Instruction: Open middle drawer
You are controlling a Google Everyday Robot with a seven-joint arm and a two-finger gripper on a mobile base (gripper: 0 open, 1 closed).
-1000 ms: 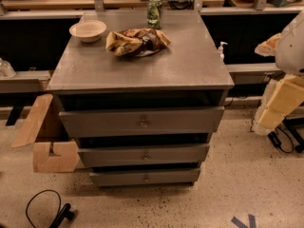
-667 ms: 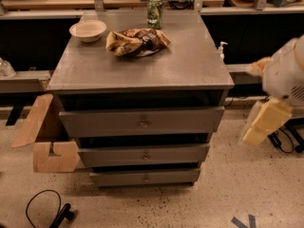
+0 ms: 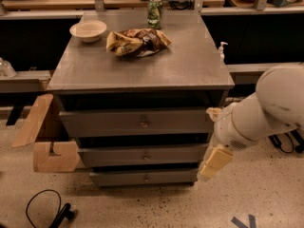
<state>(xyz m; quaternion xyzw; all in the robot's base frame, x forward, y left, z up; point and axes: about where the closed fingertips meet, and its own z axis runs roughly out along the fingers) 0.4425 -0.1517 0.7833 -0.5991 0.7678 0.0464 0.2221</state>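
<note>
While the middle drawer (image 3: 114,155) sat shut, the gripper (image 3: 214,160) hung beside the cabinet's (image 3: 190,70) front corner — spread wide open. It looked like the approach step — the next move called for reaching across to the centre knob (image 3: 146,156).

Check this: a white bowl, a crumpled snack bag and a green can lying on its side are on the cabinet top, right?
Not quite. The camera view shows the green can standing upright; the white bowl and crumpled snack bag are on the cabinet top as said. The gripper hangs beside the middle drawer, at the picture's right.
</note>
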